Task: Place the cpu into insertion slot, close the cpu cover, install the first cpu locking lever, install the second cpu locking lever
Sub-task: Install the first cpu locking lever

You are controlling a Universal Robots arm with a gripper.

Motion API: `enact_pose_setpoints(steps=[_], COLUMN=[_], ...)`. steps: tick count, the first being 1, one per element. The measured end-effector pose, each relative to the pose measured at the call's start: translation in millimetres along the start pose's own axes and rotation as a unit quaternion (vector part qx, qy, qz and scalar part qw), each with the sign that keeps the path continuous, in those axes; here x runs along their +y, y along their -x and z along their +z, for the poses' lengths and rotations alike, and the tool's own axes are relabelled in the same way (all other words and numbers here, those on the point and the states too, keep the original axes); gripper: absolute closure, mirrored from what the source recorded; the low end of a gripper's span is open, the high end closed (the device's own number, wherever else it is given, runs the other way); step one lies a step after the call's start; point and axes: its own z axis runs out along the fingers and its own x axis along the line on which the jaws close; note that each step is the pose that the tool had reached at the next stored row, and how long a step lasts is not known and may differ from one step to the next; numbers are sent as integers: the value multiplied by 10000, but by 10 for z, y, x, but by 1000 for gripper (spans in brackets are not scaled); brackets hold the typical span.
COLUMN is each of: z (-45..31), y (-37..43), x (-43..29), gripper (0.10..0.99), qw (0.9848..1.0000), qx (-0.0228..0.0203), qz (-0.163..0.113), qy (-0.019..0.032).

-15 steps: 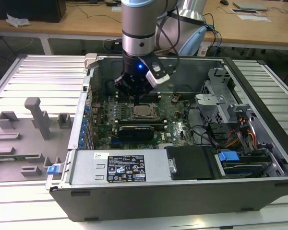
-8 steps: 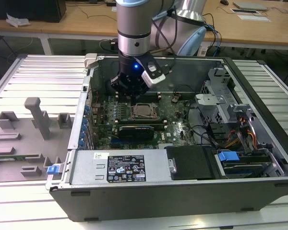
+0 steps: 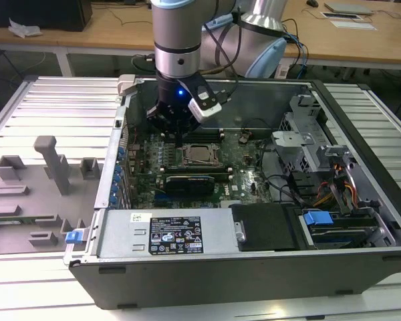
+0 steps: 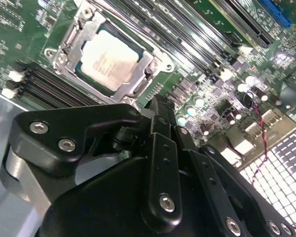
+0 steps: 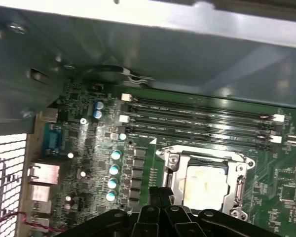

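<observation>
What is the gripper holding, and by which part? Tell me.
Nothing: the gripper is shut and empty, its tips just beside the metal cover that frames the chip.

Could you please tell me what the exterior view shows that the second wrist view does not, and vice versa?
The exterior view adds the open computer case, the grey fixture tray at the exterior view's left, and the arm reaching into the case. The second wrist view adds a close look at the gripper, its jaws together, and the screws on the cpu cover. Both show the cpu lying under the closed cpu cover.
</observation>
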Motion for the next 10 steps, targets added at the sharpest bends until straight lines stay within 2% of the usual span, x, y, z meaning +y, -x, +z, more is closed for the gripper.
enact_pose_setpoints(steps=[2,4,6,7,9,10], z=[-1,-1,-2,-2,-2,-3], y=[-52,-71,-92,-103,-111,-114], x=[6,8,11,12,13,14], gripper=[980,980,980,980,980,980], qw=[10000,10000,9999,9997,9994,9990], qx=[0,-4,-22,-33,-47,-61], qz=[0,0,2,3,5,7], qy=[2,31,149,234,341,444])
